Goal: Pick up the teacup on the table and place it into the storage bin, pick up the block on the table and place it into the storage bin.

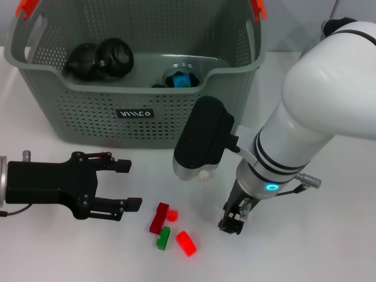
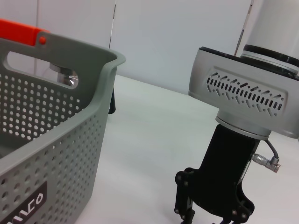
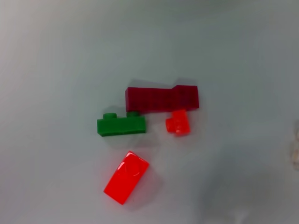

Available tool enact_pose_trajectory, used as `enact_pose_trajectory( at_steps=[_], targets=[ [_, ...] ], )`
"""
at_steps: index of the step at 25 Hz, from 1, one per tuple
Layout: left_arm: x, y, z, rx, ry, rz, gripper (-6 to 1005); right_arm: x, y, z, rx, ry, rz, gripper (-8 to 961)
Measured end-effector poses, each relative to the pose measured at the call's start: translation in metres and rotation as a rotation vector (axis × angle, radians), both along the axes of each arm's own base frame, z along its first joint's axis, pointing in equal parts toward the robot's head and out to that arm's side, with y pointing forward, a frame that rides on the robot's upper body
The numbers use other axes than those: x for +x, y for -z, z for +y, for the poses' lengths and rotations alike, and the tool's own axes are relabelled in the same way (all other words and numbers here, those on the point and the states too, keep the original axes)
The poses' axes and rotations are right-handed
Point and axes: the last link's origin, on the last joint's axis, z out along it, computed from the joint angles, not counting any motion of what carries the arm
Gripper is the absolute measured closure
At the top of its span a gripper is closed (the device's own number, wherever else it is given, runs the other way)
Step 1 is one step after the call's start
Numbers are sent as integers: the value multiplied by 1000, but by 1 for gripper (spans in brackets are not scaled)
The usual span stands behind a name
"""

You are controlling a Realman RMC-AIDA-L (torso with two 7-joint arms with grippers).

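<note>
Storage bin: large grey perforated basket at the far side of the bench, orange clips on the handles, black label on the near wall. Dark round items lie inside at my left; a cup-like vessel holding something blue sits near the middle, so I judge the teacup already stowed.

Right gripper: low over the bench, just right of the blocks, near the front. I cannot tell how wide its fingers stand.

Left gripper: resting at the left front, fingers spread open, empty, pointing toward the blocks.

Dark red block: longest piece, studded, matt, lying flat.

Bright red block: glossy, translucent, lying apart from the rest and askew.

Green block: short, two studs up, touching the dark red one's edge.

Small red block: smallest, tucked against the dark red one.

Step in hand: block pick, as I judge it. The bright red block is the cleanest target; I should turn my fingers across its narrow sides, descend straight, and avoid nudging the cluster.
</note>
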Motion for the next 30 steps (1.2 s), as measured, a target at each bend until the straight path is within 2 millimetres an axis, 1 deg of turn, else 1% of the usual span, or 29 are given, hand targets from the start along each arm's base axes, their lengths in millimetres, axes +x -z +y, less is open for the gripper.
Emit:
enact_pose_trajectory(
  at_steps=[12, 18, 22, 26, 28, 29, 30],
  targets=[
    [0, 0, 0, 0, 0, 0, 153, 1, 2, -3, -10, -8, -9, 614],
    [0, 0, 0, 2, -1, 1, 153, 1, 2, -6, -30, -7, -12, 709],
    [0, 0, 0, 2, -1, 0, 153, -1, 0, -7, -31, -10, -7, 743],
    [-2, -1, -2, 4, -9, 0, 153, -7, -9, -8, -13, 0, 25, 747],
    [-3, -2, -2, 8, -11, 0, 153, -16, -27, -6, 21, 2, 64, 743],
    [-4, -2, -2, 10, -12, -1, 153, -16, -27, -6, 21, 2, 64, 741],
    [-4, -2, -2, 12, -12, -1, 153, -21, -34, -6, 33, -2, 86, 740]
  ],
)
